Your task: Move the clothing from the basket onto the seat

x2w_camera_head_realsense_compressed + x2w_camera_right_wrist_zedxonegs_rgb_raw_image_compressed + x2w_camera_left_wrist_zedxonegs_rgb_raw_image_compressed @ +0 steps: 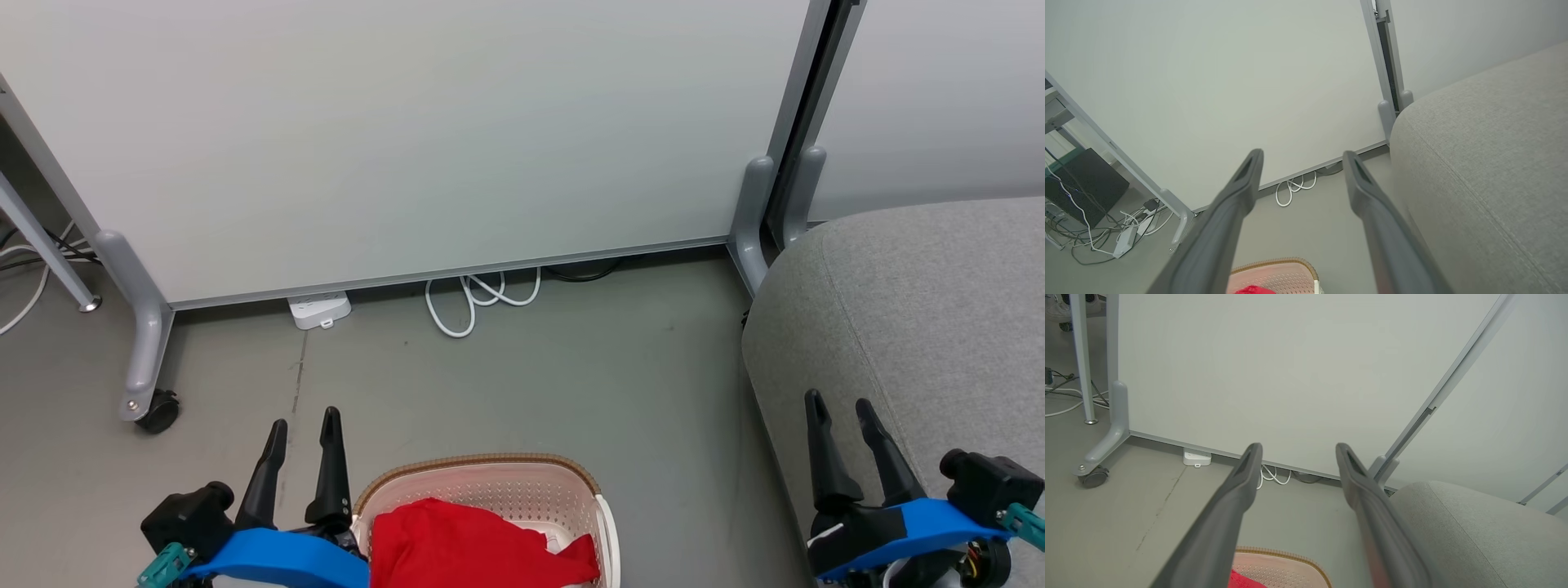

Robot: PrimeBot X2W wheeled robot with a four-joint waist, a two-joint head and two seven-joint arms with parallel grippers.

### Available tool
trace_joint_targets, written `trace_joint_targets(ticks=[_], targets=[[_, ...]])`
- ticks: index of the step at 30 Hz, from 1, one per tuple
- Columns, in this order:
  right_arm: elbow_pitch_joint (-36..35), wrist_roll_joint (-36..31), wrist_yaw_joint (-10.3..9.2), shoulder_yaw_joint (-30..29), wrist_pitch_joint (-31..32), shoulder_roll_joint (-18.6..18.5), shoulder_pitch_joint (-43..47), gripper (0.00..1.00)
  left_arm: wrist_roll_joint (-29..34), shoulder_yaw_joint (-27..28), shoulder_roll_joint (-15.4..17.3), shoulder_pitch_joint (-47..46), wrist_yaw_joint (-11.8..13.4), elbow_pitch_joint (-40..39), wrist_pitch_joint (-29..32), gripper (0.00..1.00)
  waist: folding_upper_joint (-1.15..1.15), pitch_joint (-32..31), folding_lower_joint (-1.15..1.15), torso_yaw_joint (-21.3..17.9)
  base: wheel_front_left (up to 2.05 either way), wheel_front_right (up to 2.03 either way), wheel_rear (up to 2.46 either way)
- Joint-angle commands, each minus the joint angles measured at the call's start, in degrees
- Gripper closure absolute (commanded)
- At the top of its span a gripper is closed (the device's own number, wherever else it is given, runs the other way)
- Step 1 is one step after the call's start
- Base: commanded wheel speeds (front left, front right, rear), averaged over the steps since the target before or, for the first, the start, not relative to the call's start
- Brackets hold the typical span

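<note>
While both grippers hang with their long fingers spread apart and nothing between them, the clothing (457,543) lies inside the basket (490,464), low in the middle of the head view on the near floor (522,376). The left gripper (305,420) stands just left of the basket, its right finger close beside the rim; whether it touches cannot be told. The right gripper (839,402) is well apart from the basket, to the right, over the near left edge of the seat (922,310).

The clothing is bright red, soft and crumpled, heaped in loose folds that cover most of the basket's visible inside. The basket is pale pink and white plastic with rounded corners, its wall pierced by rows of small holes and its rim banded in a brown woven-look strip. The seat is light grey, coarse-woven upholstery with a rounded corner and a stitched seam running along its top. Each finger is dark, matte and tapering, rising from a blue mount.

Farther off, a pale smooth partition panel (408,139) stands in a grey metal frame on a castor (157,411). A looped white cable (473,298) and a white power strip (319,309) lie at its foot.
</note>
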Motion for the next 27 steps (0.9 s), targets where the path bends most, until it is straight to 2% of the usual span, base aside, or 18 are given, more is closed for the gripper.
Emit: trace_joint_targets(ticks=[1,27], targets=[[-0.7,-1.5,0.0,0.1,-0.4,-0.3,0.3,0.0,1.2,-0.2,0.2,-1.4,0.1,-0.5,-0.5,0.0,0.0,0.0,0.0,0.0,0.0,0.0,0.0],[-0.5,-13.4,0.0,0.3,-2.5,-0.3,0.6,0.0,10.3,-1.8,-0.1,-1.5,2.0,0.3,-3.8,0.0,0.0,-0.6,0.0,0.0,0.0,0.0,0.0]])
